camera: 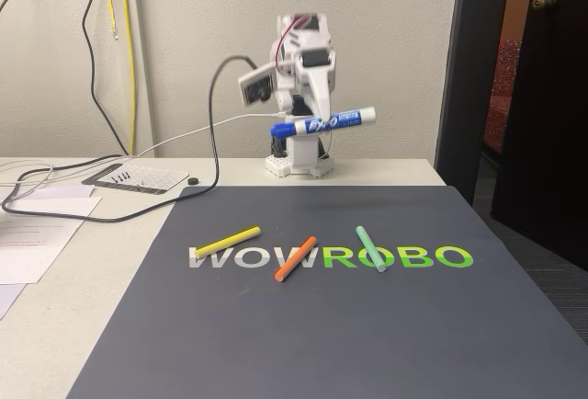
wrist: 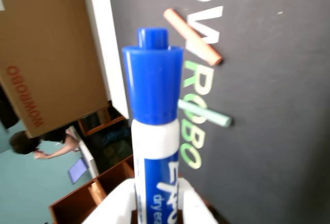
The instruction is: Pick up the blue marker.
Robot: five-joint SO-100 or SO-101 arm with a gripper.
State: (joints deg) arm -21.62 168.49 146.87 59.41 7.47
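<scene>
The blue marker (camera: 323, 123), a thick white barrel with a blue cap and blue Expo label, hangs nearly level in the air in front of the white arm, well above the dark mat (camera: 367, 344). My gripper (camera: 315, 127) is shut on its barrel, with the cap end sticking out to the left in the fixed view. In the wrist view the blue marker (wrist: 154, 126) rises from between my white fingers (wrist: 111, 211) of the gripper (wrist: 154, 206), cap pointing up, high over the mat (wrist: 278, 131).
On the mat's WOWROBO lettering lie a yellow stick (camera: 227, 240), an orange stick (camera: 295, 258) (wrist: 193, 36) and a mint-green stick (camera: 371, 248) (wrist: 206, 112). Cables and papers (camera: 37, 233) sit left. A cardboard box (wrist: 46, 53) and a person (wrist: 36, 149) are beyond the table.
</scene>
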